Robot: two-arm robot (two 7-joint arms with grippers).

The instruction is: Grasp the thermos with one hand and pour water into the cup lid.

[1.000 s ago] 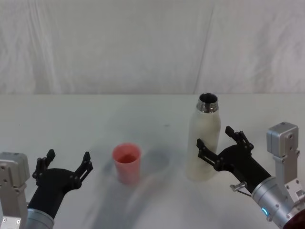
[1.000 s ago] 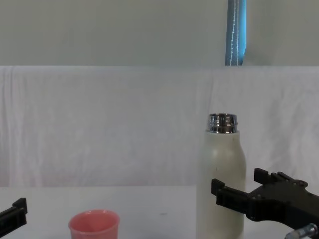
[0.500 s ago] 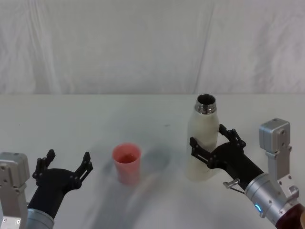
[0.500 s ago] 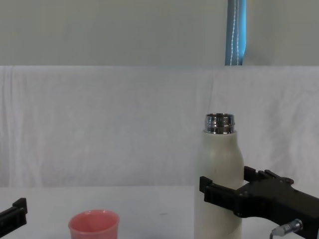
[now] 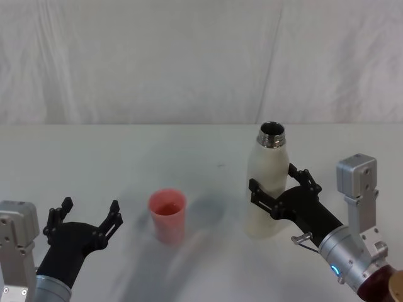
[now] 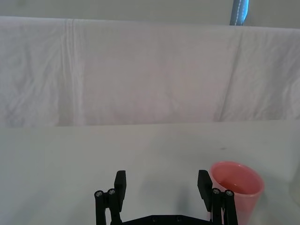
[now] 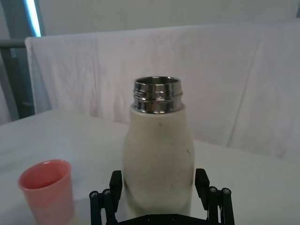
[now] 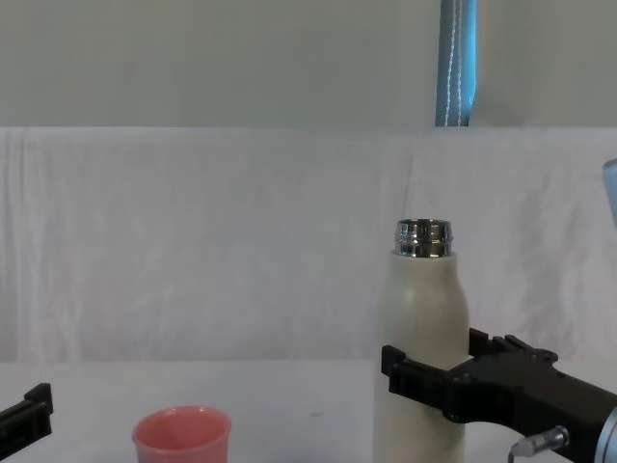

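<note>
On the right side of the white worktop (image 5: 126,151) the thermos (image 5: 269,182) stands upright, its steel neck uncapped and open at the top; the right gripper (image 5: 277,189) is right there at its lower body, one black finger on each side of the cream wall; from the right wrist view the fingers (image 7: 202,183) bracket the bottle and look to be at or very near its surface, though whether they actually press it cannot be told; the jaws are spread wide, about the width of the bottle. Over to the left of the thermos, well apart from it, sits the cup lid (image 5: 168,214), a small pink cup, upright on the worktop, mouth up; and at the near left the left gripper (image 5: 85,220) hangs low over the worktop with its fingers splayed apart, gripping nothing; in the left wrist view the pink cup sits just beyond one of its fingertips (image 6: 204,180).
</note>
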